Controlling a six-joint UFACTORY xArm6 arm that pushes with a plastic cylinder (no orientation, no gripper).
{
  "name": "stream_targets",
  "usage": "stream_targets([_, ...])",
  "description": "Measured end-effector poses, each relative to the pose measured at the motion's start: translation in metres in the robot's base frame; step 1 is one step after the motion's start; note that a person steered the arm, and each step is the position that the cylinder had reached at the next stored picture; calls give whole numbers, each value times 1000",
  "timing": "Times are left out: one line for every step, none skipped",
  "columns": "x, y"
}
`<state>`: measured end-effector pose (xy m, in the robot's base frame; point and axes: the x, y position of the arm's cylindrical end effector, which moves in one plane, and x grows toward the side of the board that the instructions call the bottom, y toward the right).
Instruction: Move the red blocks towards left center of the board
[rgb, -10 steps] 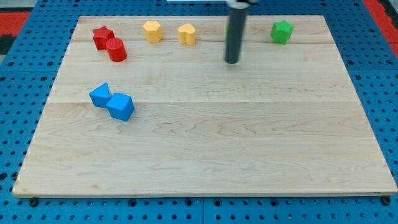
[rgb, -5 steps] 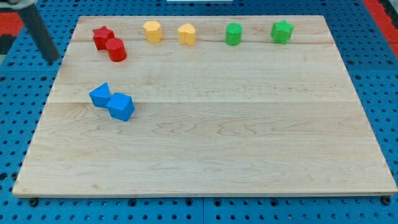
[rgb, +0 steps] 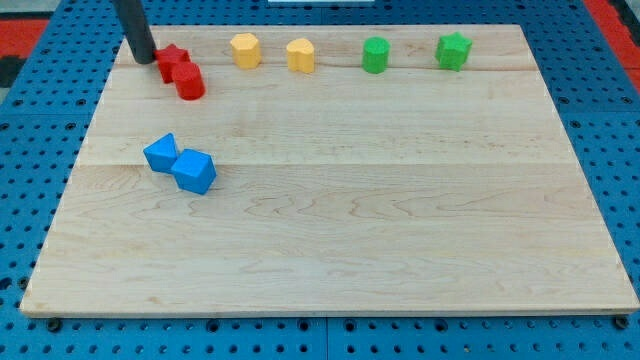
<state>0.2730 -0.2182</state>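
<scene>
A red star block (rgb: 172, 62) and a red cylinder block (rgb: 190, 82) sit touching each other near the board's top left corner. My tip (rgb: 144, 59) stands on the board just to the view's left of the red star, touching or nearly touching it. The rod rises from there toward the view's top left.
Two blue blocks (rgb: 160, 154) (rgb: 194, 171) lie touching at the left centre. Two yellow blocks (rgb: 245, 49) (rgb: 300, 55), a green cylinder (rgb: 375, 55) and a green star (rgb: 453, 50) line the top edge. The wooden board (rgb: 340, 220) rests on a blue pegboard.
My tip went from the top middle out past the board's left edge, then came back onto the board beside the red star. The red blocks have shifted slightly right.
</scene>
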Motion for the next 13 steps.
stream_targets([-27, -11])
stream_targets([-36, 14])
stream_targets([-11, 42])
stream_targets([13, 25])
stream_targets([18, 27])
stream_targets([17, 28])
stream_targets([-2, 25])
stream_targets([-21, 13])
stream_targets([-22, 13])
stream_targets([-18, 14])
stream_targets([-13, 27])
stream_targets([-50, 42])
stream_targets([-58, 51])
